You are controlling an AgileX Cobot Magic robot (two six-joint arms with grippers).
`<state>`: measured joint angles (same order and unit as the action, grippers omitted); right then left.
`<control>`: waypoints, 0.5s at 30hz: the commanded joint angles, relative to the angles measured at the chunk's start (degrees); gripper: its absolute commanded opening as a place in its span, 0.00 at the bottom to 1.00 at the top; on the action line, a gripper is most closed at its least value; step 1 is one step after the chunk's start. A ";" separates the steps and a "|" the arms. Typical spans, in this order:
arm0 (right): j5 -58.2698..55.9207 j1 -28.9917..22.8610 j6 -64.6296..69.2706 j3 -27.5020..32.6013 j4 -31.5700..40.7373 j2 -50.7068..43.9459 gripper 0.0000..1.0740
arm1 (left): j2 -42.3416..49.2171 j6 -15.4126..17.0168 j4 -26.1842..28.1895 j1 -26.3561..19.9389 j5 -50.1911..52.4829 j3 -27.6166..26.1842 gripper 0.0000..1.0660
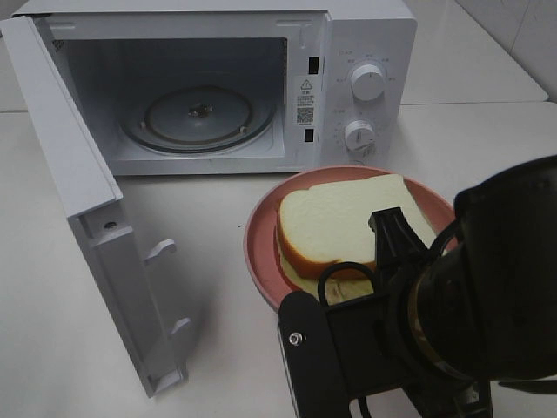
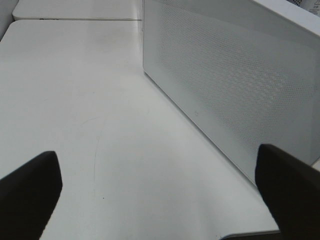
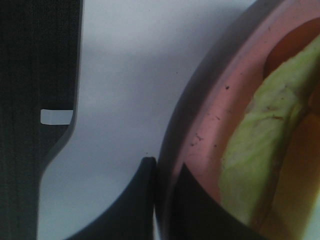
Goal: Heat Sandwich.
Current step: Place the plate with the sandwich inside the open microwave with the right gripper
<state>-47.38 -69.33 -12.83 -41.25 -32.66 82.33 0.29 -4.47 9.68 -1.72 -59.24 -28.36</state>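
The microwave [image 1: 365, 52] stands at the back of the table [image 1: 209, 287]. Its door [image 1: 78, 174] is swung wide open on its left side, and the glass turntable [image 1: 196, 117] inside is bare. Two white knobs, one [image 1: 367, 81] above the other [image 1: 359, 135], sit on its right panel.

The sandwich [image 1: 348, 218] lies flat on a pink plate [image 1: 261, 235] just in front of the microwave, below the knobs and outside the cavity. Its white top slice faces up, with orange-tan crust along the near edge and a yellow-green layer showing beneath.

The right claw [image 3: 162, 172] is closed on the plate's edge farthest from the microwave. In the right wrist view one dark finger [image 3: 130, 200] sits outside the pink rim [image 3: 210, 100] and the other inside it, with the yellow-green layer [image 3: 260, 140] close by. From above, the arm's black body covers that part of the plate.

The left claw [image 2: 157, 165] is spread wide with nothing between its tips. It hangs over bare table on the outer side of the microwave's open door, whose dotted mesh panel [image 2: 225, 80] fills much of the left wrist view.
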 commanded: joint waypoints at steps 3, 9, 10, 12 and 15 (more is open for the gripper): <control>1.32 -0.17 -2.41 0.06 -2.81 -0.34 0.02 | 1.15 0.29 0.11 -0.06 0.00 0.11 0.97; 4.58 2.12 -6.36 0.06 -2.64 -0.34 0.00 | 1.15 0.29 0.11 -0.06 0.00 0.11 0.97; 5.50 2.75 -7.28 0.06 -2.58 -0.34 0.00 | 1.15 0.29 0.11 -0.06 0.00 0.11 0.97; 7.91 5.50 -11.00 0.06 -2.52 -0.34 0.00 | 1.15 0.29 0.11 -0.06 0.00 0.11 0.97; 9.97 7.96 -15.36 0.06 -2.41 -0.34 0.00 | 1.15 0.29 0.11 -0.06 0.00 0.11 0.97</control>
<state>-39.42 -62.74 -25.10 -41.25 -33.69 82.33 0.29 -4.47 9.68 -1.72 -59.24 -28.36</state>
